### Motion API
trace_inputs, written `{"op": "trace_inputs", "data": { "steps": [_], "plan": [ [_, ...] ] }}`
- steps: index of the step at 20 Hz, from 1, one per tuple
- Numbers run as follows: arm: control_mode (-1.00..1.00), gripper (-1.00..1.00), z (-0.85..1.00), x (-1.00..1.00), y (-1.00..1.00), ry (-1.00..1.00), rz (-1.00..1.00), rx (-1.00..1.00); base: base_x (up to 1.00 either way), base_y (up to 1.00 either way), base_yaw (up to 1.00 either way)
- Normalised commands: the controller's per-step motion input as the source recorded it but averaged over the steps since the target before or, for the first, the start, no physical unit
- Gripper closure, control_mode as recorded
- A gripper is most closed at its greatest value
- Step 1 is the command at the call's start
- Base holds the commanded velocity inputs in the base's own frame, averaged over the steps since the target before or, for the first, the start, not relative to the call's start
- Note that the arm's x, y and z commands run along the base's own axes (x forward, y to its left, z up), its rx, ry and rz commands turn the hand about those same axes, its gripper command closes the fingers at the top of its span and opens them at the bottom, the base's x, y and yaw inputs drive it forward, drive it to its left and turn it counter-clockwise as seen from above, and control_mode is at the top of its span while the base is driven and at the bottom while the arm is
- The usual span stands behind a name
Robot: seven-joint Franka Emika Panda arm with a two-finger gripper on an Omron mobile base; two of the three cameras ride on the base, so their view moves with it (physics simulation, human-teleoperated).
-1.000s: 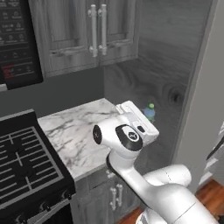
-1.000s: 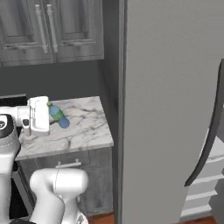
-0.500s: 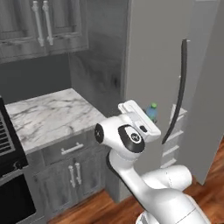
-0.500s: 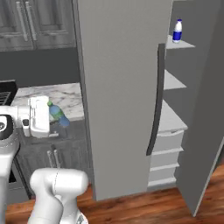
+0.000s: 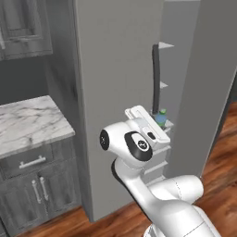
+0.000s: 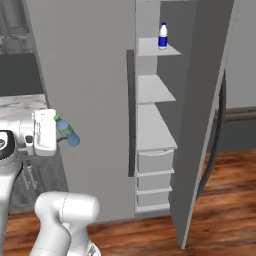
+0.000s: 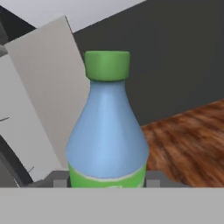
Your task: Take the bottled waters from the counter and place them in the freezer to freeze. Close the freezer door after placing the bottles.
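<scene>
My gripper (image 6: 64,131) is shut on the teal-green bottled water (image 6: 69,136), held tilted in front of the tall grey freezer (image 6: 95,75). In the hand view this bottle (image 7: 107,140) stands close up, its green cap (image 7: 107,64) on top. From the left base view the bottle (image 5: 160,119) peeks out beyond my hand, beside a dark bar handle (image 5: 156,78). The clear bottled water (image 6: 163,36) with a blue label stands on the top shelf of the open compartment. The freezer door (image 6: 200,100) is swung wide open to the right. The counter (image 5: 28,122) lies off to the left.
Pale shelves (image 6: 154,90) and white drawers (image 6: 155,162) fill the open compartment. Dark wood cabinets (image 5: 32,185) sit under the marble slab. Wooden floor (image 6: 225,200) spreads in front of the appliance and beyond the open door.
The base has driven to the right, so both base views have swung from the counter to the open freezer. The teal-green bottle stays in my shut gripper.
</scene>
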Motion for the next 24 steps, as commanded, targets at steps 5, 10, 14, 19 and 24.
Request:
{"op": "trace_inputs", "data": {
  "steps": [5, 10, 14, 19, 24],
  "plan": [
    [1.00, 1.00, 0.00, 0.00, 0.00, 0.00, 0.00, 0.00, 0.46, -0.91, 0.01],
    [1.00, 1.00, 0.00, 0.00, 0.00, 0.00, 0.00, 0.00, 0.67, -0.54, 0.00],
    [1.00, 1.00, 0.00, 0.00, 0.00, 0.00, 0.00, 0.00, 0.70, -0.01, -0.03],
    [1.00, 1.00, 0.00, 0.00, 0.00, 0.00, 0.00, 0.00, 0.52, 0.06, 0.00],
    [1.00, 1.00, 0.00, 0.00, 0.00, 0.00, 0.00, 0.00, 0.36, -0.29, 0.00]
  ]
}}
